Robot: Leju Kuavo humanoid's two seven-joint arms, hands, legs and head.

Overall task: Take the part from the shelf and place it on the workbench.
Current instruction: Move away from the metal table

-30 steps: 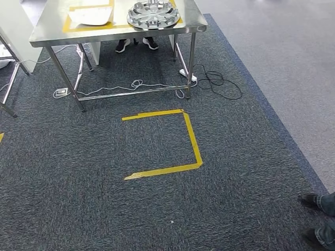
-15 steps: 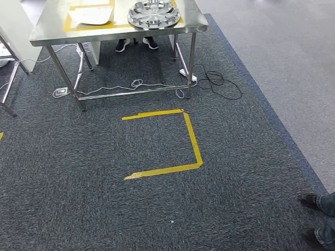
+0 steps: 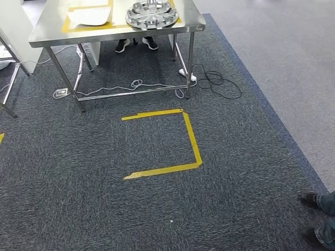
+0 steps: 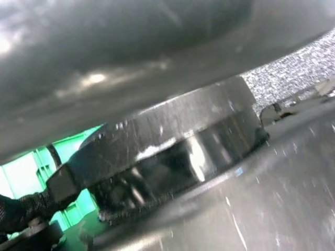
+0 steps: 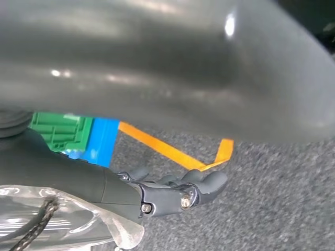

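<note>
The carpet floor (image 3: pixel 237 198) takes up most of the head view, with a yellow tape bracket (image 3: pixel 189 141) marked on it ahead of the robot. Beyond the tape stands the steel bench (image 3: pixel 51 29), well apart from the robot, with a person's shoes (image 3: pixel 136 44) under it. On the bench's right end lies a silver wheel cover (image 3: pixel 152 14), flat and face up, round, so it has no long axis to speak of; a white sheet (image 3: pixel 92 14) lies near it on yellow-taped markings.

That wheel cover looks like the part, already on the bench, ahead and slightly left of centre.

The right robot hand (image 5: pixel 178 191) hangs over the carpet, fingers lying close together and grasping nothing I can see. The left wrist view is too dark and close to tell that robot hand's state. Neither arm looks nearer.
</note>
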